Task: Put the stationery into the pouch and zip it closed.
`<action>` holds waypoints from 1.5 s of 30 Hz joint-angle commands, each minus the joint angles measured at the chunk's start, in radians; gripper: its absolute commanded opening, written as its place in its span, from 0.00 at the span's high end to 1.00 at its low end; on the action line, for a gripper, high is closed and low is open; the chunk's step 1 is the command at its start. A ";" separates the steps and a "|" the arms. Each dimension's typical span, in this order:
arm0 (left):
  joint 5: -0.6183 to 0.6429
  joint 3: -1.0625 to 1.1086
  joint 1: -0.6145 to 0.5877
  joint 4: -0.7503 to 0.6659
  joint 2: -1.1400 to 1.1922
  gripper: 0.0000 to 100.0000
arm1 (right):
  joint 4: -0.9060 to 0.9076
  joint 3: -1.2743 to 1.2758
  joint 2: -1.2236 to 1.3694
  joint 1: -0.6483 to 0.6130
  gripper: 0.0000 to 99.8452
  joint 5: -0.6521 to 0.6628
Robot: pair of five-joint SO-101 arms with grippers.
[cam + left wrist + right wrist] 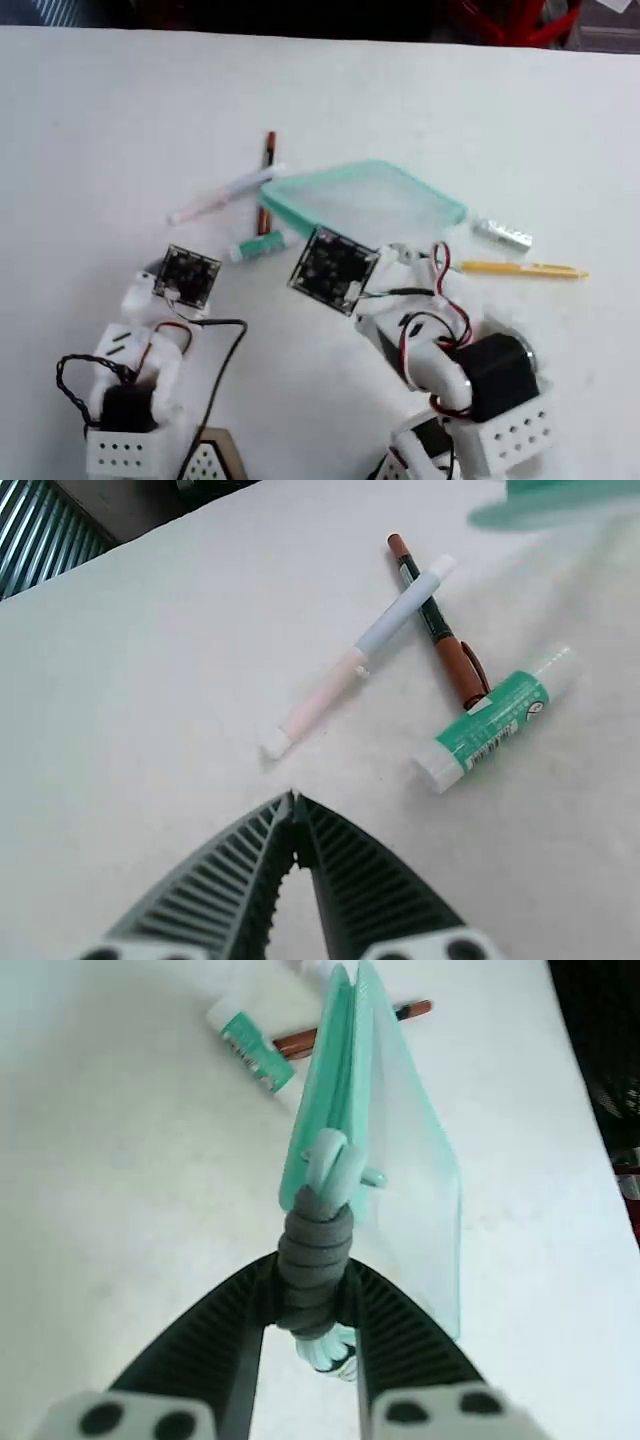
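The teal mesh pouch (372,198) lies at the table's middle. My right gripper (312,1272) is shut on the grey knotted cord (314,1245) of its zipper pull, at the pouch's (400,1140) near end. To the left of the pouch lie a pink and blue pen (360,652), a brown pen (440,635) crossed under it, and a green glue stick (490,720). My left gripper (294,802) is shut and holds nothing, just short of the pink pen's tip. A yellow pen (520,268) and a small silver piece (502,235) lie right of the pouch.
Both arm bases stand at the near edge, the left arm (135,380) and the right arm (470,380). White tabletop (120,120) stretches open to the far left and back. Dark clutter lines the far edge.
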 commanded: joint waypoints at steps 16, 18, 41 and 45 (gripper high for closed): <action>0.276 -0.236 0.139 -0.014 -0.010 0.78 | -0.019 -0.288 -0.018 0.134 0.98 -0.150; 0.276 -0.265 0.188 -0.021 -0.010 0.78 | -0.007 -0.288 -0.025 0.134 0.98 -0.149; 0.284 -0.249 0.357 -0.135 -0.008 0.78 | 0.193 -0.752 0.059 0.375 0.98 -0.089; 0.281 -0.253 0.375 -0.124 -0.008 0.78 | 0.160 -0.819 0.128 0.375 0.98 -0.192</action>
